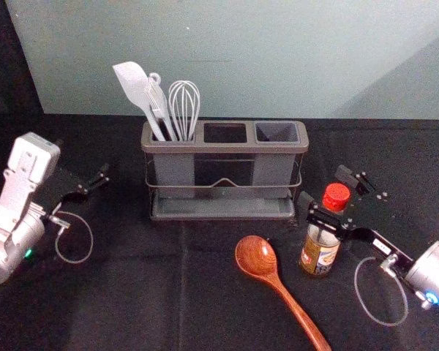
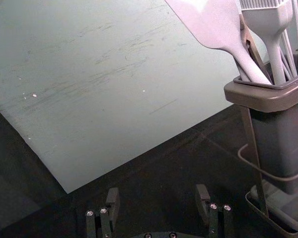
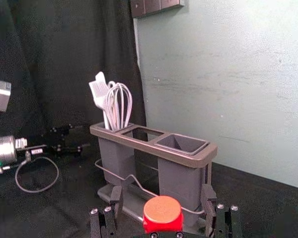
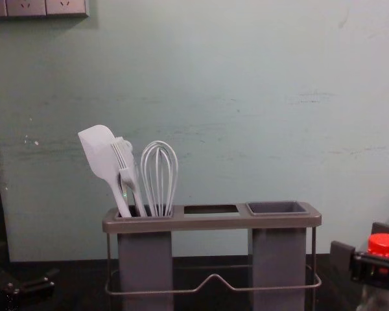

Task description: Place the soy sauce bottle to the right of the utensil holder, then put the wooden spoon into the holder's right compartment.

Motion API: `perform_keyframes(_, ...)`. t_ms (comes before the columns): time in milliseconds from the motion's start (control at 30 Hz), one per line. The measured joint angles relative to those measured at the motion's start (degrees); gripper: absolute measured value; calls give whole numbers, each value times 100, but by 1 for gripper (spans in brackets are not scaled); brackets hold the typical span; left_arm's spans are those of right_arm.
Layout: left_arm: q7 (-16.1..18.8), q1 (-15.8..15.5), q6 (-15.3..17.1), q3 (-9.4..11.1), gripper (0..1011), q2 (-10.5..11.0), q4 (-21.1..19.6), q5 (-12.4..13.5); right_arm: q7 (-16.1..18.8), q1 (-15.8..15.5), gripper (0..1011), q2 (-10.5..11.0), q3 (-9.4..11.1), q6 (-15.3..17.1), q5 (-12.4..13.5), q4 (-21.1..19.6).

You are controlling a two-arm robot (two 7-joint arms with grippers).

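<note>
My right gripper is open around the upper part of the soy sauce bottle, which stands upright, right of the wooden spoon. In the right wrist view its red cap sits between the spread fingers of the right gripper, with a gap on both sides. The spoon lies in front of the utensil holder, handle toward the near right. The holder's right compartment is empty; white utensils stand in the left one. My left gripper is left of the holder; the left gripper stands open, holding nothing.
A white spatula, a brush and a whisk rise above the holder's rim. A pale wall stands behind the dark-covered table. A socket panel is on the wall at the upper left.
</note>
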Motion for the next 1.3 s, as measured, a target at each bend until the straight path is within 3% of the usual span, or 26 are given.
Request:
perform_keyframes(433,0,0,0,0,1005,0,0,0,-14,-53,969,-127,111,17,-294,15)
perform_keyframes(667,0,0,0,0,1005,0,0,0,37,-97,811,-196,185,71,-365,-8)
perform_keyframes(1067,0,-1,0,0,1005,0,0,0,88,-218,409,-258,314,157,-523,-136)
perform_keyframes(1300,0,0,0,0,1005,0,0,0,26,-338,384,-239,448,179,-651,-343)
